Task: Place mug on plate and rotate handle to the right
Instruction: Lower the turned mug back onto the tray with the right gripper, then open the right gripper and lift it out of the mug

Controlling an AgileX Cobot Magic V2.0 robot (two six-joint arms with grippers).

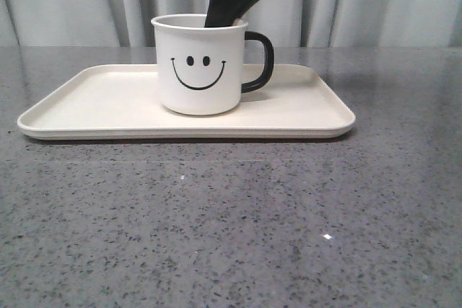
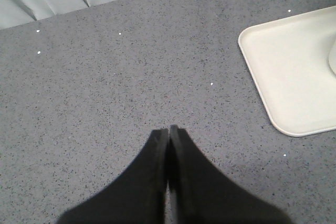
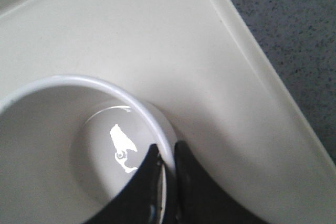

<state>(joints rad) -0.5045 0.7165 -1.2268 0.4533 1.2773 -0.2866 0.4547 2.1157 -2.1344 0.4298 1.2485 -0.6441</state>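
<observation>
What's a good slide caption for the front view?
Smiley mug upright on the plate, handle pointing right, right gripper pinching its rim.

We saw a white round mug that looked smooth and shiny, its black loop handle shiny too. The flat cream plate looked smooth and dull. The grey table looked like speckled stone.

A grey speckled stone table runs back to pale pleated curtains, evenly lit.
</observation>
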